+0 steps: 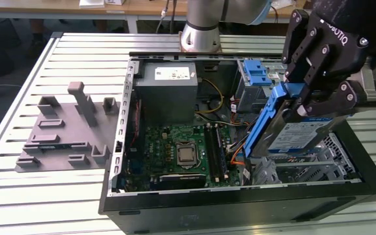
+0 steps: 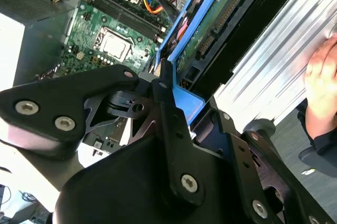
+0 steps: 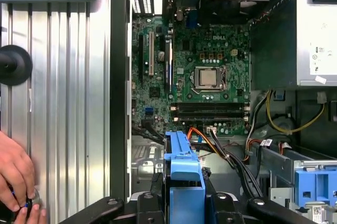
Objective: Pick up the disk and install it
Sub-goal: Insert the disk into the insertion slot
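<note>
**Fig. 1.** My gripper (image 1: 302, 100) is closed on the disk (image 1: 300, 136) and clamps the upper end of its blue frame. In the exterior view the disk hangs tilted, with its label facing outward. It is over the exterior view's right side of the open computer case (image 1: 240, 203). Its lower end reaches down into the case next to the metal cage (image 1: 312, 164). I cannot tell whether it touches the cage.

**Second wrist view.** Both of my black fingers (image 2: 164, 97) press the blue frame. The disk (image 2: 210, 29) shows its green circuit-board underside and its connector edge.

**First wrist view.** The disk (image 3: 184, 174) stands edge-on in my gripper (image 3: 184, 203). Beyond it are an orange cable (image 3: 202, 134) and the motherboard (image 3: 195, 76).

**Inside the case.** The motherboard (image 1: 175, 147) lies flat on the floor of the case. The power supply (image 1: 168, 81) sits at the far end. A blue latch (image 1: 256, 73) is fixed at the far corner, apart from the disk.

**Outside the case.** A grey plate (image 1: 64, 132) with upright posts lies on the slatted table (image 1: 31, 205) at the exterior view's left, well apart from the case. A person's hand (image 3: 16, 174) rests on the table well away from the case wall. It also appears in the second wrist view (image 2: 322, 76).
</note>
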Robot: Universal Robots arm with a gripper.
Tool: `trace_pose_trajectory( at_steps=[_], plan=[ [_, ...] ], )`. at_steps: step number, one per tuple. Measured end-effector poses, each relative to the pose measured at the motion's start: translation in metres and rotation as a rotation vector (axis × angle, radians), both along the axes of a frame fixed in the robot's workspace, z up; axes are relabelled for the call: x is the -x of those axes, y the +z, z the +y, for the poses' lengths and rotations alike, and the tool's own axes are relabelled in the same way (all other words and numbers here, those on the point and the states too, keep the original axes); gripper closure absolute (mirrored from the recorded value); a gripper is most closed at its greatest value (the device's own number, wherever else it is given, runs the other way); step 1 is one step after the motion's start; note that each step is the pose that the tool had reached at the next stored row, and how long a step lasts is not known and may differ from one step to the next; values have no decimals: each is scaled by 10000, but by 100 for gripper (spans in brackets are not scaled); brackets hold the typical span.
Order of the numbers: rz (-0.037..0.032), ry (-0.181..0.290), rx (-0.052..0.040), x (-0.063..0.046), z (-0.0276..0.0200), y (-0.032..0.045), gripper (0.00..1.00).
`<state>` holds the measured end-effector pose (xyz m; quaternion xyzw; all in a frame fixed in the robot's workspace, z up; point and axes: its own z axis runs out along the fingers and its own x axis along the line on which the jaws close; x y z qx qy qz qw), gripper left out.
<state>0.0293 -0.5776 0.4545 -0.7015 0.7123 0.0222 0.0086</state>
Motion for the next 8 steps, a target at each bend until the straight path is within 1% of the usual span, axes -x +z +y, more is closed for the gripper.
trace_pose_trajectory(
  at_steps=[8],
  plan=[
    [8,0,1,-141,0,-5,64]
  ],
)
